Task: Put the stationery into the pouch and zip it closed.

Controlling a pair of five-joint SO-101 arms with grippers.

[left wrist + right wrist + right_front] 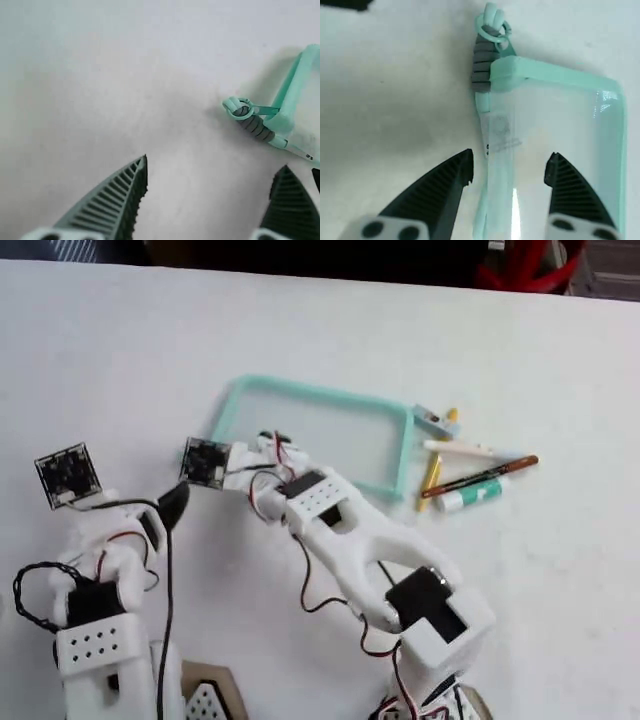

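**White table (120,360), pouch (310,435) looking empty, stationery outside it**

High view: the white table carries the clear, mint-edged pouch near its middle. The stationery (470,478), a loose heap of pen-like pieces, lies just beside the pouch's right end, with none of it inside. The right gripper (268,452) sits over the opposite short end. The left gripper (175,505) is near that same corner, over bare table.

Left wrist view: the left gripper (215,165) has its jaws spread wide and holds nothing. The zip pull (245,111) lies flat on the table a little ahead of it.

Right wrist view: the right gripper (510,155) is also open and empty. Its jaws straddle the pouch's mint edge without clamping it, and the zip pull lies beyond the fingertips at the corner.

The step in hand looks like the first one, securing the pouch. Whether the zip is open I cannot tell. The next move likely calls for the right jaws to pinch the edge and steady the pouch. The left gripper would then need a low, exact pinch on the small pull.
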